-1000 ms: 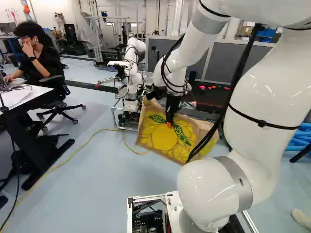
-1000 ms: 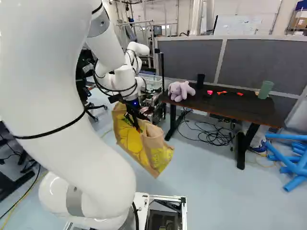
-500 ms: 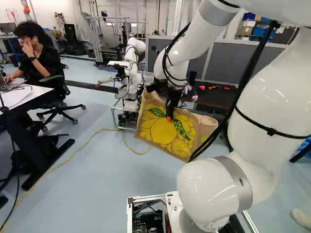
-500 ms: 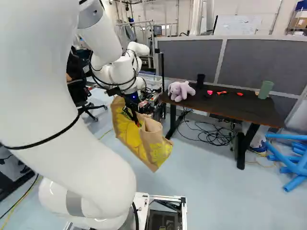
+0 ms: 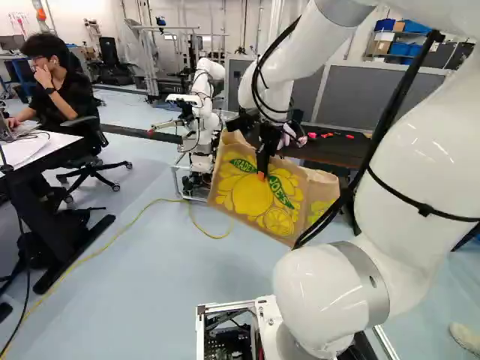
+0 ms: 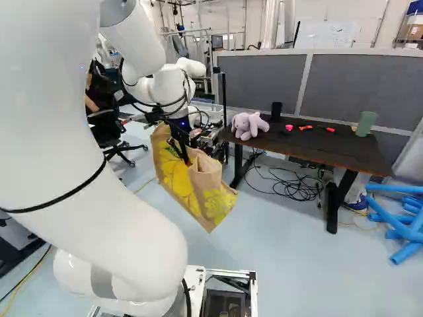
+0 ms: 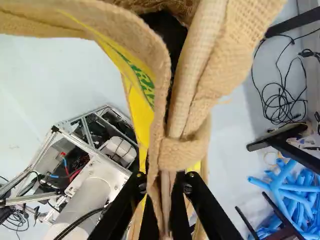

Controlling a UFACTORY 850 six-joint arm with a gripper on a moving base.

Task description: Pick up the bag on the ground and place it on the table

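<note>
Both fingers (image 5: 262, 160) pinch the bag (image 5: 251, 201) between them by its upper part, its body hanging tilted below their tips, above the floor (image 5: 150, 270); the table (image 6: 297, 148) stands to their right.

The dark-topped table (image 6: 344, 155) stands against grey partitions (image 6: 264, 82) in the right base view. On it sit a lilac plush toy (image 6: 249, 125) (floppy-eared, near one end), a black cup (image 6: 276, 111), a small pink item (image 6: 289, 127), two red-orange pieces (image 6: 306, 127) and a green cup (image 6: 365, 123).
</note>
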